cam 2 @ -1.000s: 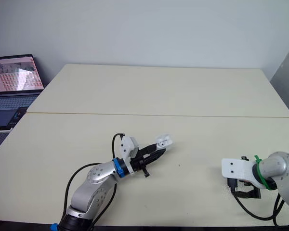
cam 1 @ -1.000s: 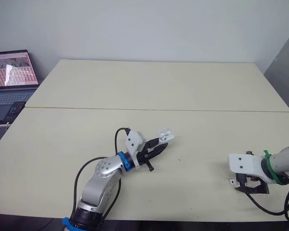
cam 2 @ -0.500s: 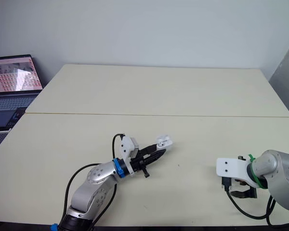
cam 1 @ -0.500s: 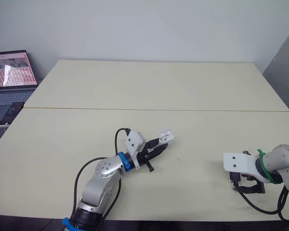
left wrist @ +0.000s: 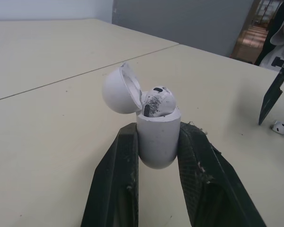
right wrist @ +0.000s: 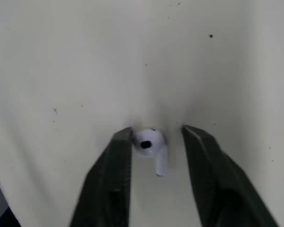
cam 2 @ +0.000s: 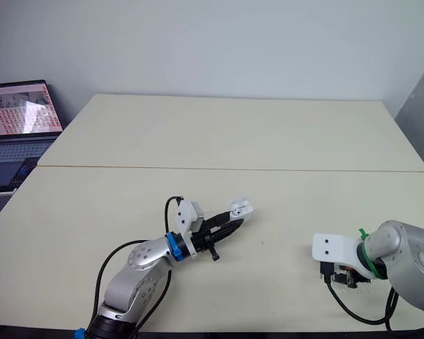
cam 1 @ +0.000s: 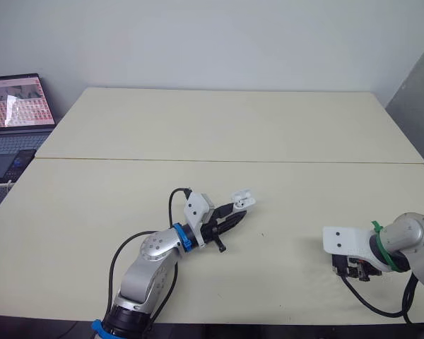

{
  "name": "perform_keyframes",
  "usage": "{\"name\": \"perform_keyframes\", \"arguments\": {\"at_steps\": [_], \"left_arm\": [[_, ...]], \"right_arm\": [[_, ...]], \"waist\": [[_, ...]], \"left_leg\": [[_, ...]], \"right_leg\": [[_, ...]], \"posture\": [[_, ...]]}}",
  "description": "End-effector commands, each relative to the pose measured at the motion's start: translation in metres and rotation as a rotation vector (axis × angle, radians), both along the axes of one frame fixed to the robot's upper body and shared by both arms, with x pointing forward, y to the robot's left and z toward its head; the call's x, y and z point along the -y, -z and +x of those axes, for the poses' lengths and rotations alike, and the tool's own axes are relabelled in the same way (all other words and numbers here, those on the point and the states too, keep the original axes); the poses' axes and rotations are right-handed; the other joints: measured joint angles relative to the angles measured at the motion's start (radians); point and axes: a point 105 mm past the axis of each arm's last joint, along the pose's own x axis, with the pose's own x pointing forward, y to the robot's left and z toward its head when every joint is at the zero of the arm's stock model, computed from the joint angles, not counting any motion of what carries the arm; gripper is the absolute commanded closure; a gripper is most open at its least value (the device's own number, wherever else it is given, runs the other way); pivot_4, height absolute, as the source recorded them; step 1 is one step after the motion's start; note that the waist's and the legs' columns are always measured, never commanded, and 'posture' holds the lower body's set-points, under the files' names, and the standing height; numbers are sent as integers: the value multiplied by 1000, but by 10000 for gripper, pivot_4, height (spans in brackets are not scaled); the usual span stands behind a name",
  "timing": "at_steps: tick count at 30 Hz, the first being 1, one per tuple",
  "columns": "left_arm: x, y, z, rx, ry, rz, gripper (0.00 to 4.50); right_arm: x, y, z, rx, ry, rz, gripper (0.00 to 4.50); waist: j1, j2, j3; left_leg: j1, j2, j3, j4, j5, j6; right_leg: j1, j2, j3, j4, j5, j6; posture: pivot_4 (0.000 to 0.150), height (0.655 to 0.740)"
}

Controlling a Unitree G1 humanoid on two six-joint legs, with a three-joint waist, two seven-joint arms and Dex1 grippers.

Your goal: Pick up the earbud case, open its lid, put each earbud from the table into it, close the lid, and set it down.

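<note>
The white earbud case (left wrist: 157, 135) is held a little above the table by my left gripper (cam 1: 237, 214), which is shut on its body. Its lid (left wrist: 119, 89) is flipped open and one earbud (left wrist: 157, 97) sits inside. At the table's near right, a second white earbud (right wrist: 147, 143) lies on the surface. My right gripper (cam 1: 353, 268) points down over it, fingers closed in around it. One pad (right wrist: 123, 144) touches its head; the other stands a sliver off its stem.
A cream table (cam 1: 226, 127) made of two joined tops fills the scene. An open laptop (cam 1: 18, 106) and a dark handset (cam 1: 20, 164) sit on a separate surface off the far left edge. A grey wall panel stands at the right.
My right gripper shifted slightly left and its fingers went from wide open to closed in around the earbud. The left gripper and case stayed still.
</note>
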Motion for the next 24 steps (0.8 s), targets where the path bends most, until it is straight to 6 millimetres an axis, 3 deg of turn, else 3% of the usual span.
{"name": "perform_keyframes", "arguments": {"at_steps": [1, 8, 11, 15, 20, 24], "left_arm": [[4, -7, -3, 34, 19, -23, 37186], [3, -7, -2, 36, 18, -22, 37186], [4, -9, -2, 39, 17, -25, 37186], [8, -10, -3, 43, 21, -32, 37186], [9, -17, 0, 63, 14, -38, 37186], [12, -24, 3, 75, 11, -59, 37186]], "right_arm": [[-3, -6, 0, 19, -20, -9, 41535], [-6, -12, 3, 50, -25, 10, 41440], [-20, -20, 13, 112, -42, 102, 41440], [-43, -44, 42, 330, -130, 310, 41440], [-48, -73, 61, 468, -48, 639, 41440], [-64, -103, 69, 575, 4, 976, 41440]], "waist": [[0, 0, 0], [0, 0, 0], [-1, 0, 0], [-2, 0, 0], [2, -2, 1], [-1, -2, 1]], "left_leg": [[0, 0, 0, 0, 0, 0], [0, 0, 0, 0, 0, 0], [0, 0, 0, 0, 0, 0], [0, 0, 0, 0, 0, 0], [-1, -1, 0, 0, 0, 0], [0, 0, 0, 0, 0, 0]], "right_leg": [[0, 0, 0, 0, 0, 0], [0, 0, 0, 0, 0, 0], [0, 0, 0, 0, 0, 0], [0, 0, 0, 0, 0, 0], [0, 0, -1, 0, 0, 0], [0, 0, 0, 1, 0, 0]], "posture": [[1500, 7400], [1500, 7400], [1500, 7400], [1500, 7400], [1500, 7400], [1500, 7400]]}}
